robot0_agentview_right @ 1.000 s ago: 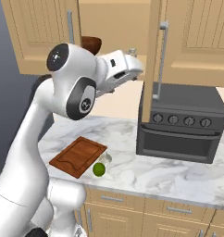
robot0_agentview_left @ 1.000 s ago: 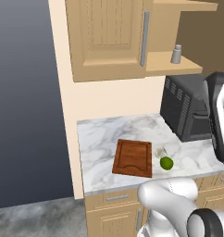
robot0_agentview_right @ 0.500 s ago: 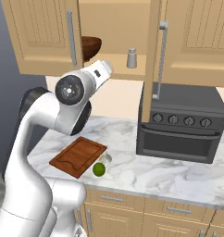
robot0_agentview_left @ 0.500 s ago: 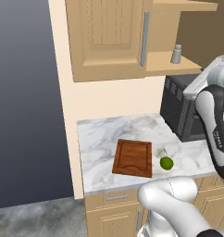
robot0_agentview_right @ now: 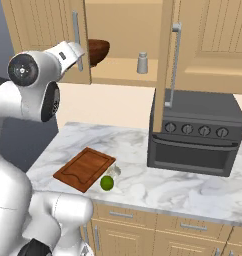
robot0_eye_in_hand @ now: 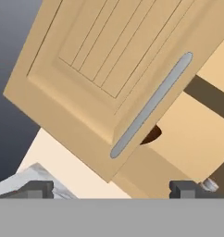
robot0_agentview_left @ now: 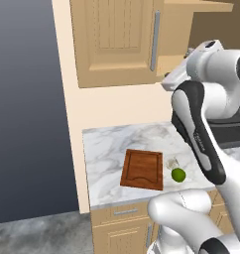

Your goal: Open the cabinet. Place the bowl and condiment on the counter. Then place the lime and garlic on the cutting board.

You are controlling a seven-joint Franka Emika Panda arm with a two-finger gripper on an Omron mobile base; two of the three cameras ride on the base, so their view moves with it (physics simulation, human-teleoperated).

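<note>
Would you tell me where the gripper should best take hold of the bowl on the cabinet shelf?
Probably by the bowl's near rim, coming from the open front of the cabinet: it is deep and round, too wide to span, and its left side sits behind the closed left door.

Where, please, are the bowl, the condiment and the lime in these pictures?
bowl (robot0_agentview_right: 99,50): right base view, on its dark wooden side, inside the cabinet shelf.
condiment (robot0_agentview_right: 142,63): right base view, on the middle of the grey shaker's body.
lime (robot0_agentview_right: 107,183): right base view, on the centre of the green ball.
</note>
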